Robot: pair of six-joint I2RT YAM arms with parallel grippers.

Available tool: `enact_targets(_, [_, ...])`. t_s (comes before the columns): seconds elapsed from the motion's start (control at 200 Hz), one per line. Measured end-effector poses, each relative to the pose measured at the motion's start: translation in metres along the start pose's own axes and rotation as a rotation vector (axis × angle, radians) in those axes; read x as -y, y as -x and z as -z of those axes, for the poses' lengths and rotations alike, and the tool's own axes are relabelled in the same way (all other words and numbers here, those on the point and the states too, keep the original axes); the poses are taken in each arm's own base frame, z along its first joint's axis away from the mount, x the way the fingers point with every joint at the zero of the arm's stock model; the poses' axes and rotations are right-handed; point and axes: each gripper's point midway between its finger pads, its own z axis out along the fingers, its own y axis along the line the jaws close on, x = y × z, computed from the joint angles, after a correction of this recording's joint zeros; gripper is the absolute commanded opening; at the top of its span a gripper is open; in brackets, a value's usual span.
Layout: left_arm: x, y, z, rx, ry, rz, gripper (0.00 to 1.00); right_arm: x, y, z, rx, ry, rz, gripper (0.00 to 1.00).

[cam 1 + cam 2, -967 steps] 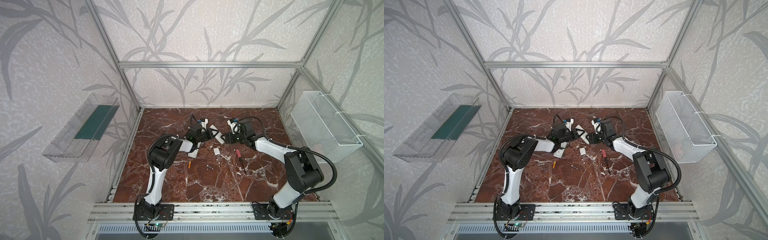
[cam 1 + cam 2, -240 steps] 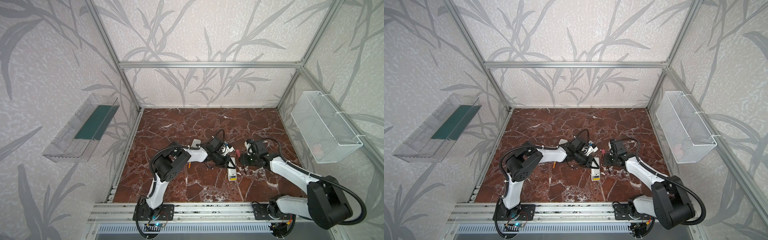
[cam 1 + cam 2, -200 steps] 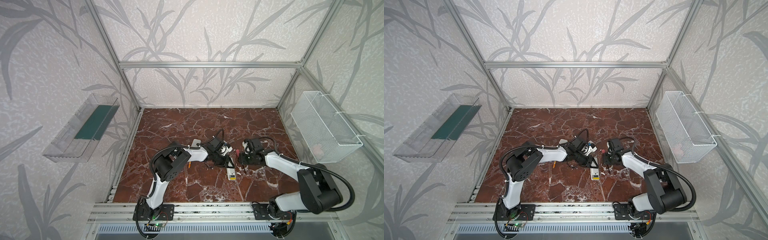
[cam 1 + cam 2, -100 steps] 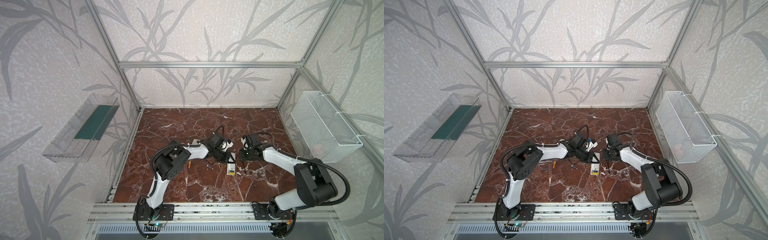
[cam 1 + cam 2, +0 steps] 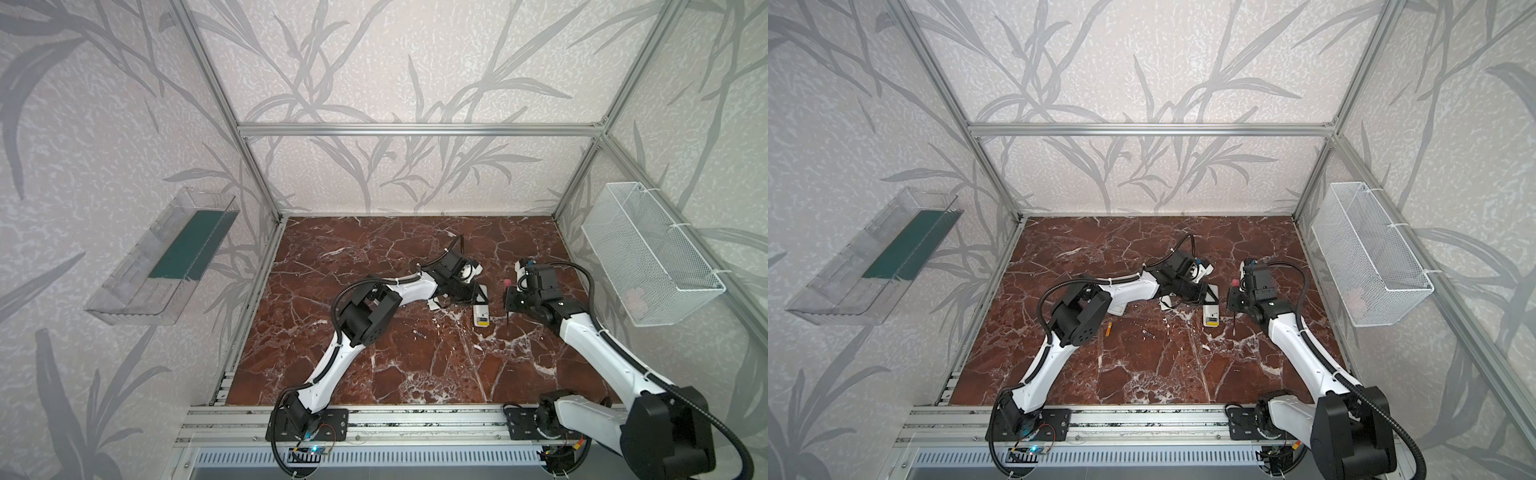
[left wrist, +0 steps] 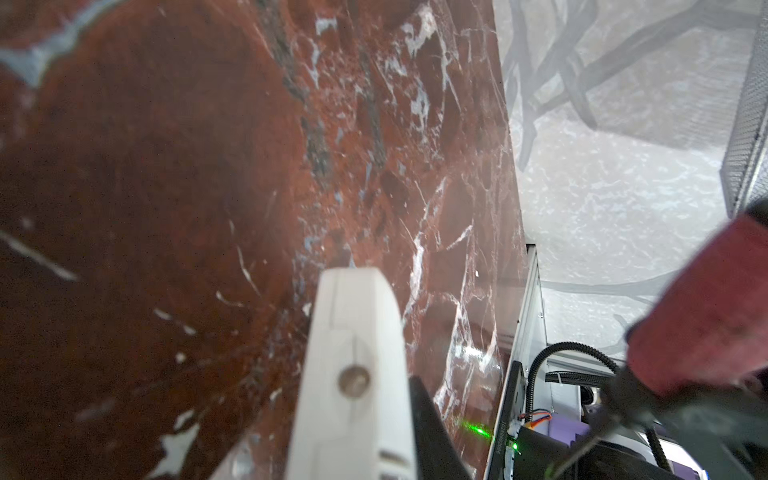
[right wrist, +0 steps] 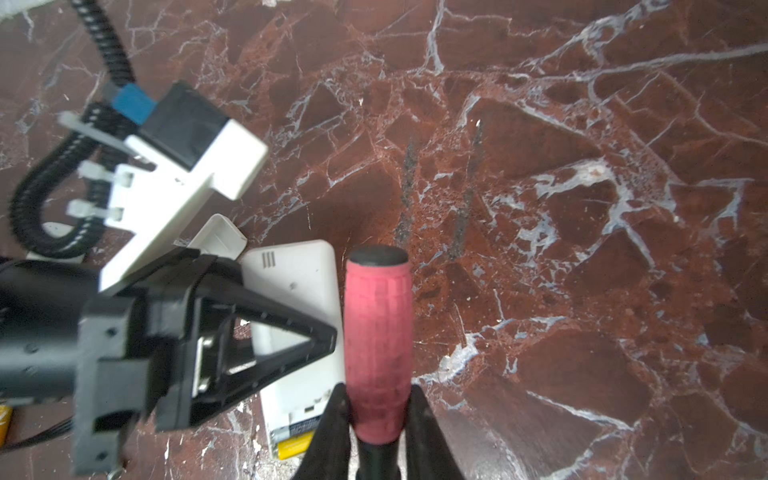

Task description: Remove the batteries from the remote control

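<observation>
Yellow battery (image 7: 295, 446) sits in the remote control (image 7: 297, 291). The low-stretched right gripper (image 7: 377, 399) clamps the pink-handled screwdriver (image 7: 378, 324). The left gripper (image 5: 478, 296) holds the remote, its spread unclear.

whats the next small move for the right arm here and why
Probably swing the tip of the pink-handled screwdriver sideways into the open end of the white rectangular remote. The right tool is shut on the handle, the tip points down beside the remote rather than into it, and a yellow battery sits in the compartment, waiting to be pried out.

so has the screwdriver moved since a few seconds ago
yes: off the table, now tip down in the right gripper, the screwdriver shifted toward the wire basket
</observation>
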Motion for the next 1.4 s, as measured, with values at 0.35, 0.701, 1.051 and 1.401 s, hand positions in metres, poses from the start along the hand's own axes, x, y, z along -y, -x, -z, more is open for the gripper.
enact_targets(0.35, [-0.019, 0.013, 0.002, 0.022, 0.099, -0.022, 0.48, -0.001, 0.002, 0.003, 0.01, 0.013, -0.004, 0.1])
enact_targets(0.701, [-0.034, 0.013, 0.029, 0.05, 0.181, -0.015, 0.51, -0.004, -0.003, 0.004, -0.009, 0.032, -0.007, 0.09])
enact_targets(1.051, [-0.005, 0.005, 0.1, 0.141, 0.229, -0.116, 0.51, -0.03, 0.01, 0.033, 0.07, 0.151, -0.047, 0.06])
enact_targets(1.401, [0.07, -0.014, 0.184, 0.435, 0.057, -0.366, 0.51, -0.115, 0.046, 0.085, 0.29, 0.376, 0.019, 0.03])
